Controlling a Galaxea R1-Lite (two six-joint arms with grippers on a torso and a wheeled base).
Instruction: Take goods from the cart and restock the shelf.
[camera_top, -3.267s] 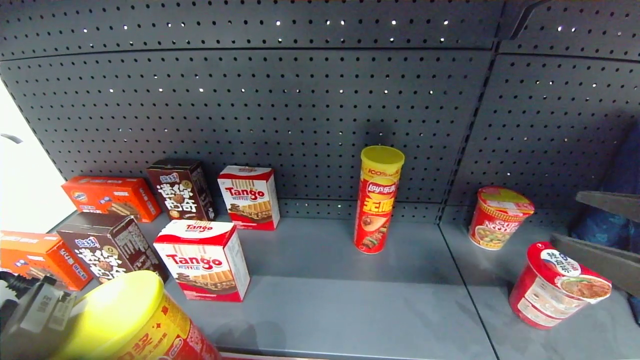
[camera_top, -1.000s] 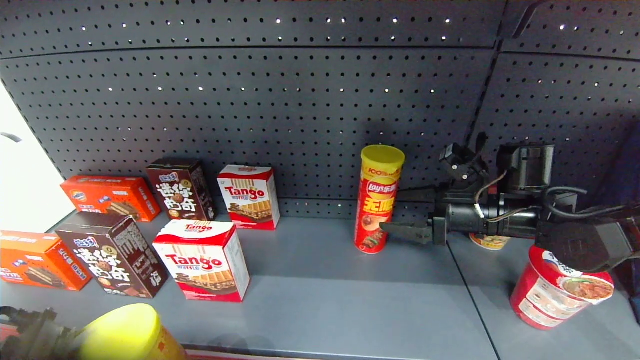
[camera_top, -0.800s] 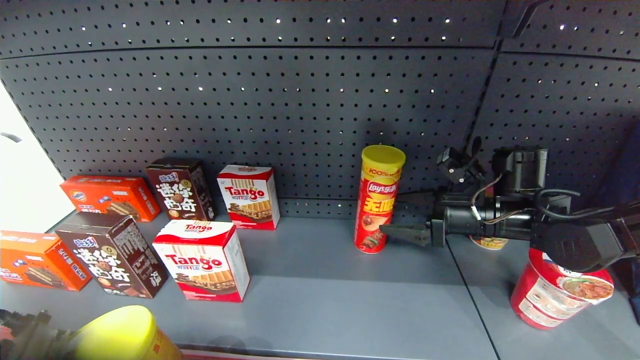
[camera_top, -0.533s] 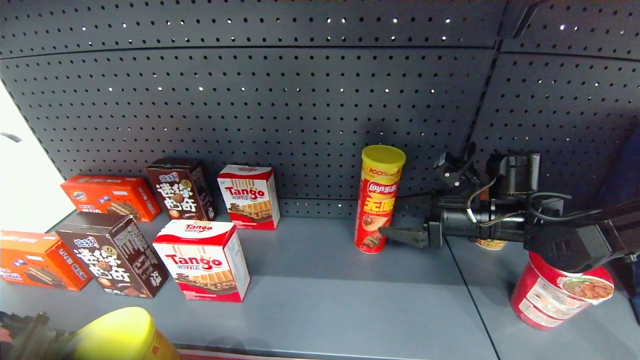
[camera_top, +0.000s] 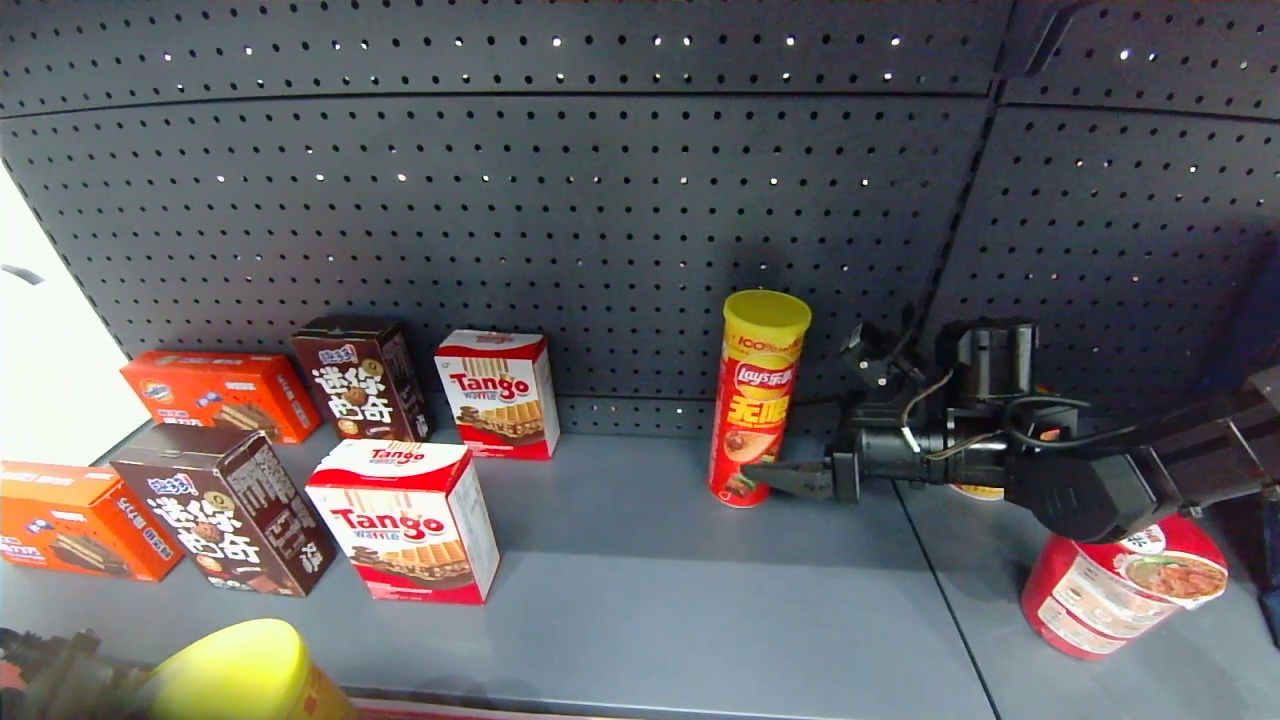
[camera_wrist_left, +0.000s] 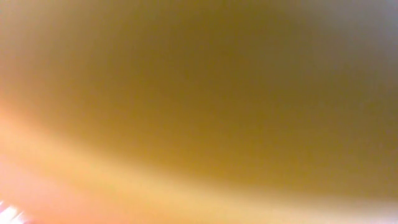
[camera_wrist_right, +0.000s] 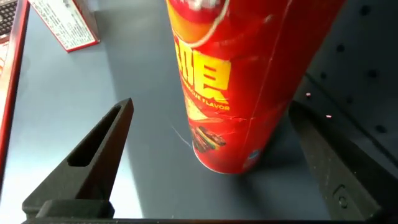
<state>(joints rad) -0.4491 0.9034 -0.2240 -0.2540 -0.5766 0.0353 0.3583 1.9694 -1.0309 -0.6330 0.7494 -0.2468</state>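
A tall red chips can (camera_top: 760, 400) with a yellow lid stands upright near the back of the grey shelf (camera_top: 650, 600). My right gripper (camera_top: 790, 455) is open and low at the can's right side. In the right wrist view the can (camera_wrist_right: 242, 81) stands between the two spread fingers (camera_wrist_right: 93, 162), its base level with their tips. A second chips can (camera_top: 250, 675), yellow lid up, sits below the shelf's front edge at the left, held by my left gripper (camera_top: 100, 680). Its surface (camera_wrist_left: 199, 112) lies right against the left wrist camera.
Two wafer boxes (camera_top: 405, 520), two brown biscuit boxes (camera_top: 225, 505) and two orange boxes (camera_top: 75, 520) stand on the shelf's left half. A red cup noodle (camera_top: 1120, 585) lies tilted at the right, another (camera_top: 975, 490) mostly behind my right arm. A pegboard wall (camera_top: 500, 220) backs the shelf.
My right arm has come in from the right and slid left until its open fingers reach the standing can. The held can at the left has sunk lower.
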